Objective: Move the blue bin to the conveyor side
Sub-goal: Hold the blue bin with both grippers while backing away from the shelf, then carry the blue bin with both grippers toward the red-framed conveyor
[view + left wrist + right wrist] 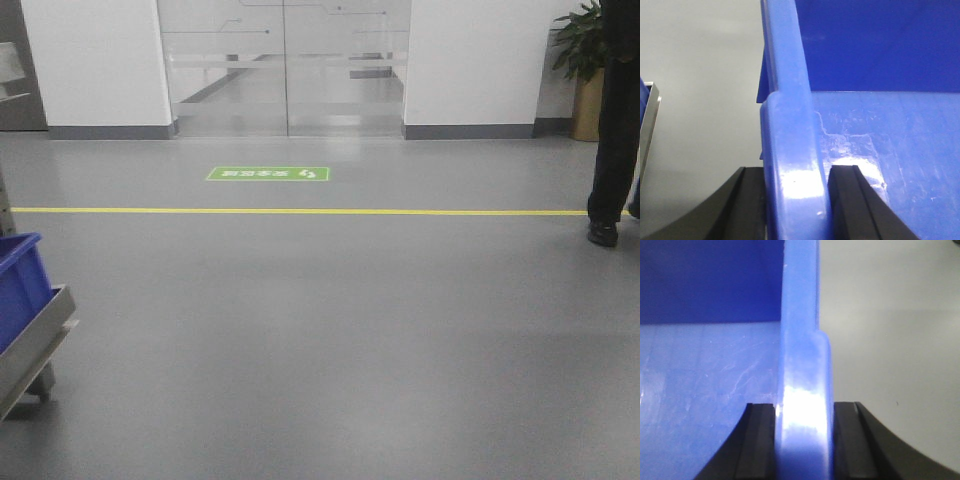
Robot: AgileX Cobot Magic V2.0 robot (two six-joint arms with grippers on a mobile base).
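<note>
Walls of the blue bin sit pinched, one between left fingers, one between right fingers.

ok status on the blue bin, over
Left gripper shut on blue bin rim, right gripper shut on opposite rim. Conveyor not in view. Person standing ahead, far right.

Glossy blue plastic on the bin, smooth, bright glare on the rim, fine pale scuffs inside. Matt black on the fingers of the left gripper. Smooth grey floor with a soft sheen. Dull bare metal on the shelf edge. Clear glass in the doors, frosted bands.
</note>
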